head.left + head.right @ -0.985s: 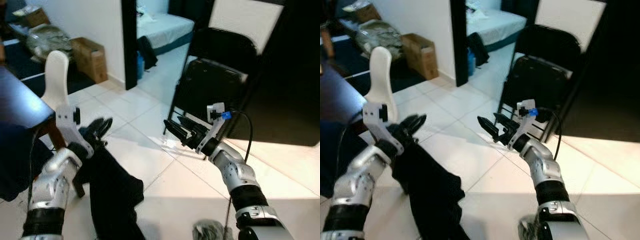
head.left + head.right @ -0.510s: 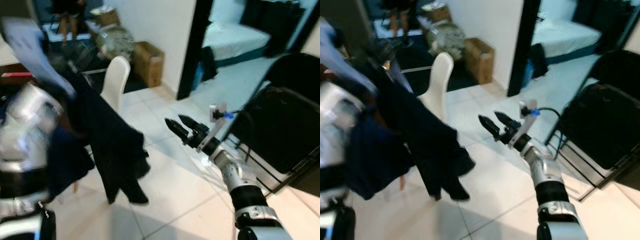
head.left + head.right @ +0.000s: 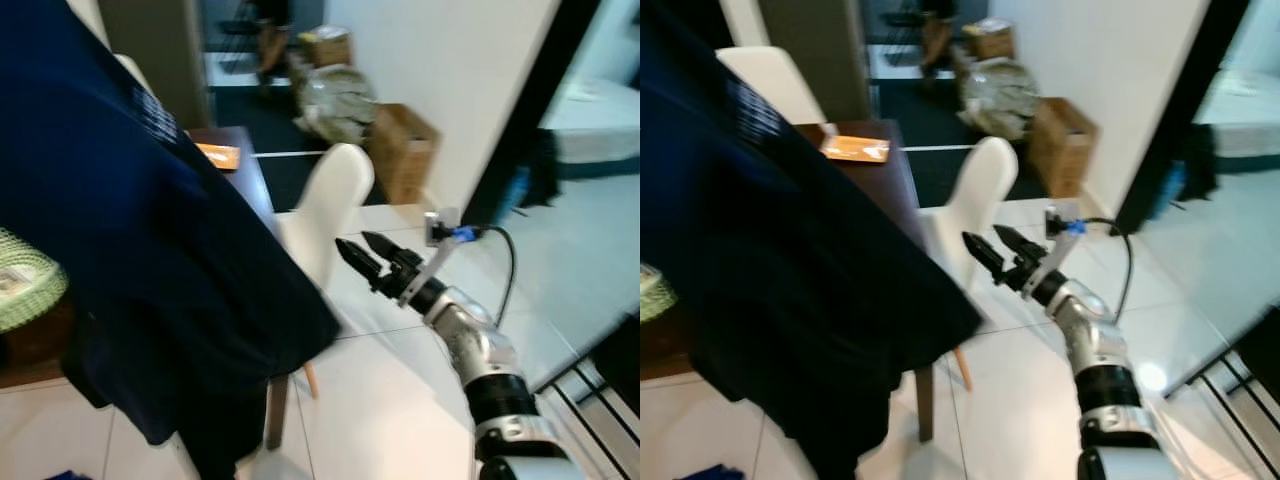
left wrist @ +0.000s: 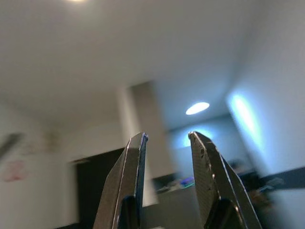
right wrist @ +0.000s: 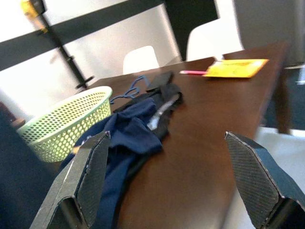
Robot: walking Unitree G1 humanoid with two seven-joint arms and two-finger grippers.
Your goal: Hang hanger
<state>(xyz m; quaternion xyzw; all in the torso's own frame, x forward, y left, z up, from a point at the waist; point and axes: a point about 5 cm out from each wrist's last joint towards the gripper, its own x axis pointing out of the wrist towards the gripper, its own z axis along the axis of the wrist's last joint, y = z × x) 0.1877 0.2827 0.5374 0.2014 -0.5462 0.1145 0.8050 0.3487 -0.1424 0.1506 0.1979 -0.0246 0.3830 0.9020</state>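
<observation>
A big dark blue cloth hangs close to the camera and covers most of the left side of the head views. Behind it stands a dark brown worktop. On the worktop lie a pile of blue and black clothes, a green basket, and a yellow paper with a pink pen next to it. A thin blue hanger seems to lie on top of the clothes pile, but the picture is too blurry to be sure.

A white chair stands at the end of the worktop, and another white chair is at its far side. A brown box sits on the floor by the white wall, with a full plastic bag beside it.

The right claw is held out in the air in front of the white chair. Its two black fingers are spread wide and hold nothing.

The left claw points up at the ceiling. Its fingers stand a little apart, with a narrow gap and nothing seen between them.
</observation>
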